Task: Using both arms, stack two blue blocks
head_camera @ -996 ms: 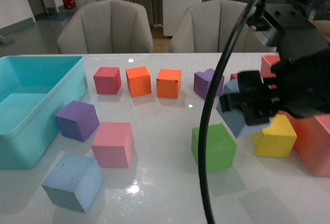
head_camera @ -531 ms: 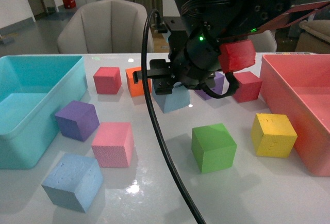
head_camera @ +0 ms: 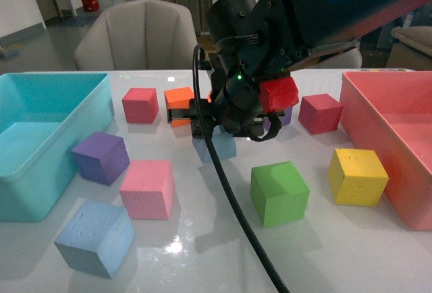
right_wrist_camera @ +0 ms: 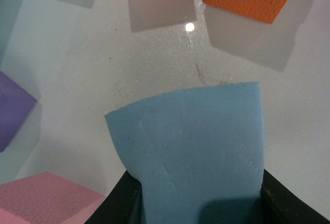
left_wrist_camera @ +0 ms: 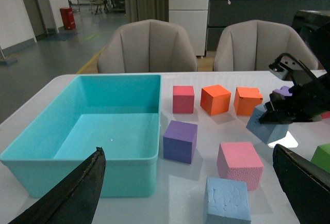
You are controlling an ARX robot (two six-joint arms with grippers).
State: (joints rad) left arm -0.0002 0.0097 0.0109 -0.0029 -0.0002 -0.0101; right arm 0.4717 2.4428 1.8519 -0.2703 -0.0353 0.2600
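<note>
One pale blue block (head_camera: 96, 237) lies on the white table at the front left, in front of a pink cube; it also shows in the left wrist view (left_wrist_camera: 227, 202). The other blue block (head_camera: 216, 147) hangs tilted just over the table's middle, with my right gripper (head_camera: 214, 138) shut on it. In the right wrist view this block (right_wrist_camera: 196, 141) fills the space between the black fingers (right_wrist_camera: 121, 203). My left gripper (left_wrist_camera: 188, 154) is open, and the resting blue block, a purple cube and a pink cube lie on the table beyond its fingers. It is out of the front view.
A turquoise bin (head_camera: 40, 171) stands at the left and a red bin (head_camera: 405, 171) at the right. Purple (head_camera: 101, 156), pink (head_camera: 147, 188), green (head_camera: 279, 192) and yellow (head_camera: 358, 175) cubes sit on the near table. Red, orange and maroon cubes line the back. A black cable (head_camera: 233, 212) trails to the front.
My right arm has swung from the right side of the table to the middle, carrying the blue block leftward and lower. The blue block at the front left has not moved.
</note>
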